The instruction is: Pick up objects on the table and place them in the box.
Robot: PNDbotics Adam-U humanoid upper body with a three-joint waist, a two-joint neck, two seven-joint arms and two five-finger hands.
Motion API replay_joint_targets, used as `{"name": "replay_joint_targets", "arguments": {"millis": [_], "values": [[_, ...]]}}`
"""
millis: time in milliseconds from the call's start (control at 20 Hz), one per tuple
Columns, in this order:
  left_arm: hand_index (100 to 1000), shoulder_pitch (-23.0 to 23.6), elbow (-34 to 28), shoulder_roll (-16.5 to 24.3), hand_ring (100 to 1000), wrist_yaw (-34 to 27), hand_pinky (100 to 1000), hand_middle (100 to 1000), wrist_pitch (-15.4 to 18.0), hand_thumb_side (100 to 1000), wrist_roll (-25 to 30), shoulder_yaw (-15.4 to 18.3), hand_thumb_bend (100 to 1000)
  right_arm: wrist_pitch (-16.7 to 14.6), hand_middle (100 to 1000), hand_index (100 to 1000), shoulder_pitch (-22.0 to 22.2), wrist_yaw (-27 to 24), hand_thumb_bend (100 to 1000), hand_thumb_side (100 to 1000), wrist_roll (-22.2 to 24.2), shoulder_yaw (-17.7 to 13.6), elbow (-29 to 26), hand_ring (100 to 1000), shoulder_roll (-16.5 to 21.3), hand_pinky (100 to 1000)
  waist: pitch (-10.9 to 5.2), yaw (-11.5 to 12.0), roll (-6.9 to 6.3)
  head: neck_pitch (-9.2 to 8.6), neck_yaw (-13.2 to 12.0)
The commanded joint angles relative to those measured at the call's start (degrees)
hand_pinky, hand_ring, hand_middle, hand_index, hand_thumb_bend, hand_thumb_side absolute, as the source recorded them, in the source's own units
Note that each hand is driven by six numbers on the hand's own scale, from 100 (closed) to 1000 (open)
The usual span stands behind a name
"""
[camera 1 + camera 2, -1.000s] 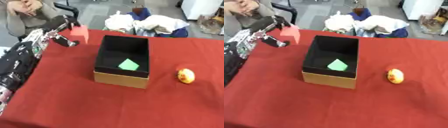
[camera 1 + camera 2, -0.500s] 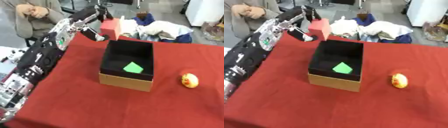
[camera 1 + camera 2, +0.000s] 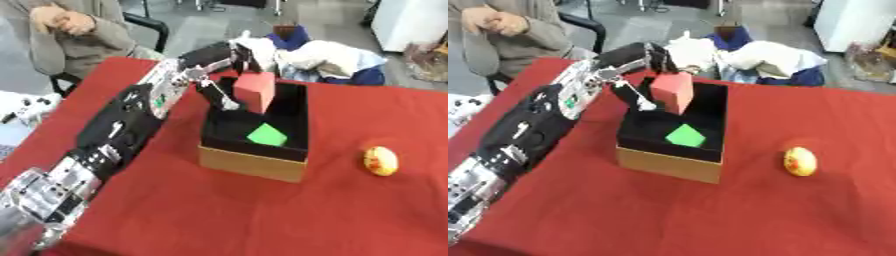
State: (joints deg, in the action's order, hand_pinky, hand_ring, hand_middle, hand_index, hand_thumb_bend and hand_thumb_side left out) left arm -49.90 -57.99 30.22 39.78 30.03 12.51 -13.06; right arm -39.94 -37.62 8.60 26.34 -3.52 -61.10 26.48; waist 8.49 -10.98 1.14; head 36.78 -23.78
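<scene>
Holding a red block (image 3: 255,89) pinched between fingers and thumb, the left hand (image 3: 229,64) hangs over the open box (image 3: 252,168) on the red table (image 3: 219,215). Green piece (image 3: 267,135) lies inside the box; yellow fruit-like object (image 3: 381,161) sits on the table, right of it.

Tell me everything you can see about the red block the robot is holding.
The red block is a plain, matte cube-like block with no markings, lighter red on top and darker on its shaded side. It is tilted, one corner pointing down. The left hand holds it between fingers above and thumb at its side, over the far part of the open box, level with its rim. It touches only the hand; it appears clear of the green piece lying on the box floor below it.
</scene>
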Motion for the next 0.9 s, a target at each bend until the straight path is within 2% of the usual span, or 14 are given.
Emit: {"name": "replay_joint_targets", "arguments": {"millis": [50,100,150,200,300,350,450,600,750,900], "values": [[779,-0.18,-0.48,0.47,605,0.82,637,627,0.64,438,1.65,-0.42,318,-9.68,573,677,-0.85,-0.47,100,252,9.76,-0.60,-1.11,592,1.19,707,-0.79,0.07,0.10,-0.13,-0.25],[793,0.14,-0.78,0.63,621,1.04,646,649,0.83,504,2.01,-0.63,342,-9.69,574,677,-0.80,-0.47,100,252,9.76,-0.62,-1.10,592,1.20,707,-0.81,0.15,0.11,-0.11,-0.16],[793,0.41,-1.18,0.83,621,1.21,646,649,0.96,504,2.27,-0.77,342,-9.71,574,677,-0.77,-0.47,100,252,9.77,-0.64,-1.09,592,1.21,707,-0.82,0.21,0.11,-0.09,-0.10],[819,0.65,-1.64,1.11,659,1.38,664,693,1.10,758,2.52,-0.94,457,-9.71,574,677,-0.71,-0.46,100,251,9.77,-0.68,-1.07,592,1.24,707,-0.85,0.31,0.13,-0.03,0.04],[842,1.15,-3.06,1.98,702,1.77,691,739,1.37,915,2.69,-1.19,584,-9.70,573,677,-0.54,-0.41,100,251,9.73,-0.77,-0.97,592,1.35,707,-0.92,0.52,0.15,0.11,0.30],[846,1.40,-3.79,2.43,711,2.00,699,747,1.49,960,2.82,-1.30,630,-9.71,573,677,-0.48,-0.40,100,251,9.70,-0.80,-0.94,592,1.38,707,-0.95,0.59,0.17,0.15,0.39],[853,1.96,-5.22,3.40,724,2.16,712,758,1.56,1000,2.82,-1.27,674,-9.73,573,677,-0.38,-0.40,100,252,9.64,-0.85,-0.92,592,1.44,707,-1.01,0.73,0.19,0.28,0.55],[860,3.10,-7.56,5.05,748,1.22,734,777,1.52,1000,2.62,-1.09,702,-9.75,574,677,-0.27,-0.33,100,250,9.55,-0.94,-0.85,593,1.60,707,-1.07,1.02,0.22,0.37,0.96],[858,4.89,-11.37,7.45,752,-2.35,736,779,0.73,1000,2.12,-0.27,675,-9.78,575,678,-0.32,-0.15,100,249,9.40,-1.06,-0.64,594,1.88,707,-1.17,1.39,0.23,0.48,1.52],[843,7.33,-16.64,10.01,736,-7.86,725,762,-1.54,1000,1.02,1.45,623,-9.90,580,681,-0.82,0.23,100,246,9.11,-1.13,-0.20,597,2.23,706,-1.28,1.85,0.29,0.55,2.06]]}}
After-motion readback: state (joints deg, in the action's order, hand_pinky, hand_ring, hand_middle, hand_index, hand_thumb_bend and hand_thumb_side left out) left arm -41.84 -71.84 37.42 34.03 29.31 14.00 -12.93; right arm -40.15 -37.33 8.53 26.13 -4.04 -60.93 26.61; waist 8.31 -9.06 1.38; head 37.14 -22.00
